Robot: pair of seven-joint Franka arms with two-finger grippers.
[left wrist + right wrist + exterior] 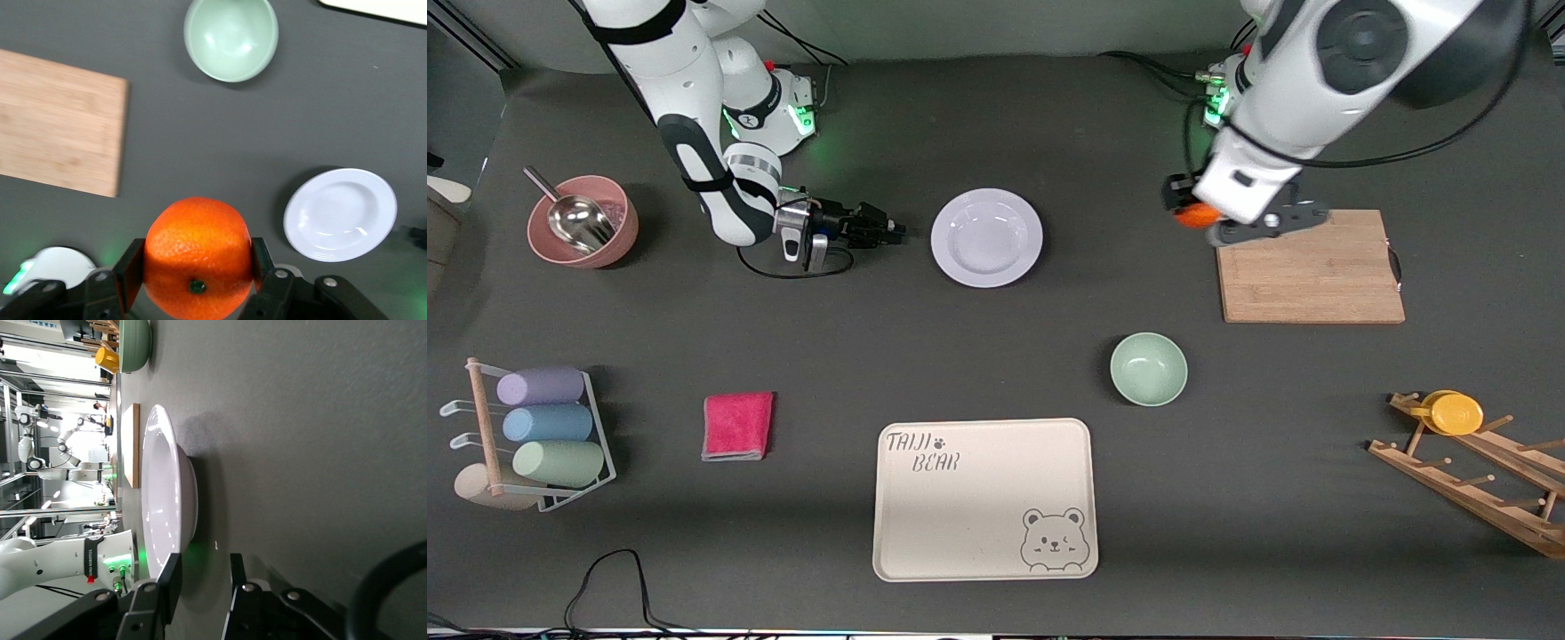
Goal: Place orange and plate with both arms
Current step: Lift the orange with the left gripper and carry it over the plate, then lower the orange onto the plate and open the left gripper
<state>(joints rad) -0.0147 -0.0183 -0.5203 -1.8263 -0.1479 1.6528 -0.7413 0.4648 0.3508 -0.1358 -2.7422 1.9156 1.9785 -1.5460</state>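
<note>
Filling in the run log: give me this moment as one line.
left tool: shut on orange, over table beside board | right tool: open, low beside plate | plate: on table

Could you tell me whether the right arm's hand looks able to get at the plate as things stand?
Probably yes: the right hand sits low beside the plate, fingers open toward its rim, with nothing between them.

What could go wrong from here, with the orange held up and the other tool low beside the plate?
1. The left tool pinches the round orange only at its sides, so it may slip out and roll.
2. The right tool, low and open beside the plate, may push it instead of catching its rim.
</note>
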